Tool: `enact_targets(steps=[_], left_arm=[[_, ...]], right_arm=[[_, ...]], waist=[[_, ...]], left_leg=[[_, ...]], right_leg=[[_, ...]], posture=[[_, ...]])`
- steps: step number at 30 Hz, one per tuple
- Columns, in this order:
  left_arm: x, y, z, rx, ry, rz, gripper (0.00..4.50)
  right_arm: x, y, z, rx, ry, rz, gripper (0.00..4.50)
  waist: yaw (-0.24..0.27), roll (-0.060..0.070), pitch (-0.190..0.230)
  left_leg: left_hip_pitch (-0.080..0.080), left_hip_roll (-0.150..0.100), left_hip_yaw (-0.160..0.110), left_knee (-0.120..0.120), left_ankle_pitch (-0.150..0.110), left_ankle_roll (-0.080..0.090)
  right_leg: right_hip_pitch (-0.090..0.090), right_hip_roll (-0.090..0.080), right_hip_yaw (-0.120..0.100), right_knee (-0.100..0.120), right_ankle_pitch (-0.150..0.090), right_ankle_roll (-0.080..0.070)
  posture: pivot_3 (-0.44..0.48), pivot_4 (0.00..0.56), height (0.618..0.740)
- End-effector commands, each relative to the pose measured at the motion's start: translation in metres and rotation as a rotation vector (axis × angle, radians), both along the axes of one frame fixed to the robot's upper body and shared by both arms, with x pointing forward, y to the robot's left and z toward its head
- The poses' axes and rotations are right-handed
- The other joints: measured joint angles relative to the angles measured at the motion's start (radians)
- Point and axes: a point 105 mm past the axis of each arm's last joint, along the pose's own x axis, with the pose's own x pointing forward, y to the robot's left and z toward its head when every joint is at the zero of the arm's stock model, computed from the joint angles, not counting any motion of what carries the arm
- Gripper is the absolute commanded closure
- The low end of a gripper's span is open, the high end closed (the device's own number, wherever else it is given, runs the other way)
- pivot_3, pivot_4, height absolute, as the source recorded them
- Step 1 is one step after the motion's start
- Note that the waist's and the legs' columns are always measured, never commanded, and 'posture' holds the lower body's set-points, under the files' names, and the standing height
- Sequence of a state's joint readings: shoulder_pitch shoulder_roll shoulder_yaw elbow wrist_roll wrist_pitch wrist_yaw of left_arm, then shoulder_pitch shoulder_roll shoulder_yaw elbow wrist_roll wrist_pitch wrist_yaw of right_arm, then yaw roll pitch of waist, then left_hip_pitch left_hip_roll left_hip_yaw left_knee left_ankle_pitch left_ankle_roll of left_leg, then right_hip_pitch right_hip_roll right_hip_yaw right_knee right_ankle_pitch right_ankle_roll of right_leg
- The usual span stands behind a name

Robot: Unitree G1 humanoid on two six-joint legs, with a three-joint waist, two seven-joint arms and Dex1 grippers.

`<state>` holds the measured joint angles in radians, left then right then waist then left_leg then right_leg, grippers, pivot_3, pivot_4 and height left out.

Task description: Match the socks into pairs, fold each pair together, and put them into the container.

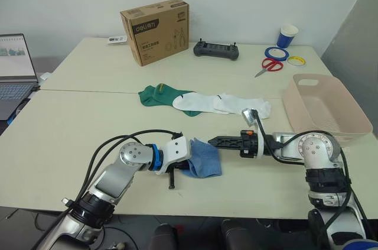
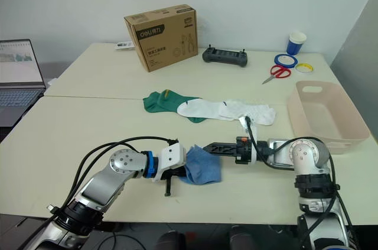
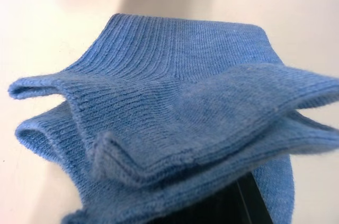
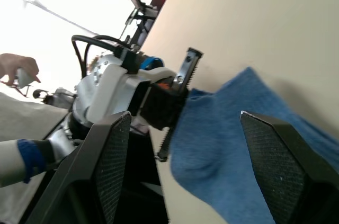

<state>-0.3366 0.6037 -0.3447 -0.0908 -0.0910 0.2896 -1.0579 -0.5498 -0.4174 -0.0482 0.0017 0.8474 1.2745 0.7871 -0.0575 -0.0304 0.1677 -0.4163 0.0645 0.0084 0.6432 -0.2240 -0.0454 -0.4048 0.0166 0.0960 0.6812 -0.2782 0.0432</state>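
Light blue socks (image 1: pixel 205 159) lie bunched in layers near the table's front edge. My left gripper (image 1: pixel 180 165) sits at their left edge, closed on the thin cloth. From the right, my right gripper (image 1: pixel 212 140) points at the same socks. It is open, with its pads (image 4: pixel 113 155) far apart and just short of the cloth. Farther back lie two white socks (image 1: pixel 195 103) (image 1: pixel 243 106) and two dark green socks (image 1: pixel 156 95). The pale pink container (image 1: pixel 354 127) stands at the right.
At the back are a brown cardboard box (image 1: pixel 155 30), a black controller (image 1: pixel 217 51), red scissors (image 1: pixel 271 65), tape rolls (image 1: pixel 276 54) and a blue cup (image 1: pixel 287 36). A laptop (image 1: pixel 15 67) sits at the far left. A person's hand (image 4: pixel 18 68) shows beyond the table.
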Motion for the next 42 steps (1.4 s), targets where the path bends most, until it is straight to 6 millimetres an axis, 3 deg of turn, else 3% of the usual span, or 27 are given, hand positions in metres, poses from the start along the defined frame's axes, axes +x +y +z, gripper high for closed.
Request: enact_targets(steps=[1,3,5,10,14,18,21,27,30,35,38,42], left_arm=[[0.0,0.009,-0.013,0.06,0.021,0.032,4.5],[0.0,0.009,-0.013,0.061,0.022,0.03,4.5],[0.0,0.008,-0.013,0.061,0.023,0.027,4.5],[0.0,0.009,-0.013,0.066,0.022,0.023,4.5],[-0.001,0.01,-0.013,0.069,0.021,0.018,4.5],[-0.006,0.011,-0.003,0.053,0.016,-0.018,4.5],[-0.005,0.025,0.007,0.116,-0.04,-0.056,4.5],[0.001,0.041,0.046,0.081,-0.062,-0.015,4.5],[0.003,0.039,0.07,-0.016,-0.067,-0.003,4.5],[-0.014,0.019,0.079,-0.113,-0.04,-0.095,4.5],[-0.014,0.01,0.083,-0.158,-0.032,-0.09,4.5],[0.0,0.013,0.062,-0.076,-0.046,-0.036,4.5]], right_arm=[[-0.003,0.007,0.014,0.003,-0.222,0.042,1.51],[-0.004,0.01,0.009,-0.081,-0.465,0.071,2.16],[-0.02,0.015,-0.003,-0.142,-0.634,0.211,2.83],[-0.022,0.019,-0.035,-0.176,-0.641,0.262,4.45],[-0.015,0.018,-0.058,-0.223,-0.608,0.241,4.45],[-0.013,0.02,-0.063,-0.23,-0.615,0.248,4.45],[-0.013,0.022,-0.064,-0.221,-0.605,0.249,4.45],[-0.013,0.026,-0.06,-0.205,-0.606,0.247,4.45],[-0.013,0.026,-0.058,-0.2,-0.625,0.24,4.45],[-0.017,0.023,-0.051,-0.199,-0.641,0.245,4.45],[-0.018,0.023,-0.05,-0.204,-0.639,0.255,4.45],[-0.019,0.024,-0.049,-0.204,-0.637,0.258,4.45]], waist=[[0.0,0.0,0.0],[0.0,0.0,0.0],[0.001,0.0,0.0],[0.0,0.0,0.0],[0.001,0.0,0.0],[0.0,0.0,0.0],[-0.003,0.0,0.001],[-0.002,0.0,0.003],[0.0,-0.001,0.004],[0.001,-0.001,0.004],[0.001,-0.002,0.004],[0.002,-0.001,0.004]], left_leg=[[0.0,0.0,0.0,0.0,0.0,0.0],[0.0,0.0,0.0,-0.001,0.0,0.0],[0.0,0.0,0.0,0.0,0.0,0.0],[0.0,0.0,0.0,0.0,0.0,0.0],[0.0,0.0,0.001,0.0,0.0,0.0],[0.0,0.0,0.0,0.0,0.0,0.0],[0.001,0.0,0.0,0.0,0.0,0.0],[0.001,0.001,0.0,-0.001,0.0,0.0],[0.0,0.001,0.0,-0.001,0.0,0.0],[0.0,0.0,0.001,-0.001,0.0,0.0],[-0.001,0.0,0.0,-0.001,0.0,0.0],[0.0,0.0,-0.002,-0.001,0.0,0.0]], right_leg=[[0.0,0.0,0.0,0.0,0.0,0.0],[0.0,0.0,0.0,0.0,0.0,0.0],[0.0,0.0,0.0,0.0,0.0,0.0],[0.0,0.0,0.0,0.0,0.0,0.0],[0.0,0.0,0.0,0.0,-0.002,-0.004],[0.0,0.0,0.0,0.0,-0.002,-0.003],[0.0,0.0,0.0,0.0,-0.002,-0.003],[0.0,0.001,0.0,0.0,-0.002,-0.005],[-0.001,0.001,0.0,0.0,-0.002,-0.004],[-0.001,0.0,0.0,0.0,-0.002,-0.002],[-0.001,0.0,-0.001,0.0,-0.002,-0.002],[-0.001,0.001,-0.001,0.0,-0.002,-0.002]], posture=[[0.0,0.15,0.74],[0.0,0.15,0.74],[0.0,0.15,0.74],[0.0,0.15,0.74],[0.0,0.15,0.74],[0.0,0.15,0.74],[0.0,0.15,0.74],[0.0,0.15,0.74],[0.0,0.15,0.74],[0.0,0.15,0.74],[0.0,0.15,0.74],[0.0,0.15,0.74]])
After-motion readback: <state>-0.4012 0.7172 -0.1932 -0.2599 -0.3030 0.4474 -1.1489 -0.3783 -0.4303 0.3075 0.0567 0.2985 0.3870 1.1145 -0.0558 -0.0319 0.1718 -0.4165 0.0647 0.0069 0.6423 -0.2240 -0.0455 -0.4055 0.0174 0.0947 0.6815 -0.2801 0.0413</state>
